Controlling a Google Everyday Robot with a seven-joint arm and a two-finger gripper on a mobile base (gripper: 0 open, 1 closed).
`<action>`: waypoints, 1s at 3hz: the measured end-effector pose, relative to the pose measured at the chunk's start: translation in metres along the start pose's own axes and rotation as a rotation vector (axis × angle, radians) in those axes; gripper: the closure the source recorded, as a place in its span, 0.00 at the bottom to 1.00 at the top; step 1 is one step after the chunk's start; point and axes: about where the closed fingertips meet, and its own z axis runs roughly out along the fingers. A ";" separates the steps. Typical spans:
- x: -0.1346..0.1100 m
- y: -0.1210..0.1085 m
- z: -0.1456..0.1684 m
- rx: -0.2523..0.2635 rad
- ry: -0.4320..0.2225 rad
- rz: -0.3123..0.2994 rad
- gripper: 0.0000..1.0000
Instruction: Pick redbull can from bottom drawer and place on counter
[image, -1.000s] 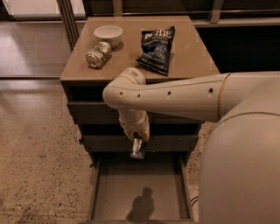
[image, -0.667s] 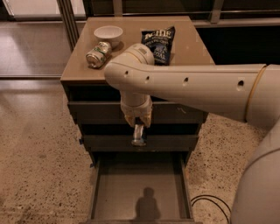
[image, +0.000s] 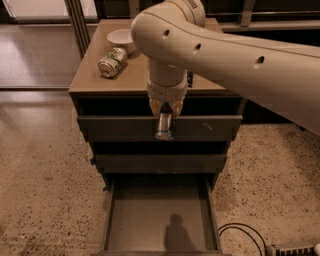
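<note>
Gripper: the gripper (image: 164, 116) hangs straight down from the pale arm (image: 225, 55), in front of the cabinet and level with its top drawer front (image: 115, 127).
Grip: its two fingers are closed around the upper part of the redbull can (image: 164, 129).
Redbull can: upright, held in the air directly under the gripper, its lower end showing below the fingers. It is above the open bottom drawer and lower than the counter's edge, touching neither.
Bottom drawer: the bottom drawer (image: 140, 210) is pulled out, and only a dark shadow lies on its bare floor.
Counter: the counter (image: 97, 82) carries a green-and-white can (image: 112, 61) lying on its side at the left and a white bowl (image: 121, 39) just behind that can. Both are well apart from the gripper.
Floor: a black cable (image: 242, 234) curls on the speckled floor at lower right.
</note>
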 end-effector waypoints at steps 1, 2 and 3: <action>0.019 0.023 -0.020 0.132 0.019 0.106 1.00; 0.019 0.021 -0.023 0.173 0.016 0.132 1.00; 0.019 0.021 -0.023 0.173 0.016 0.132 1.00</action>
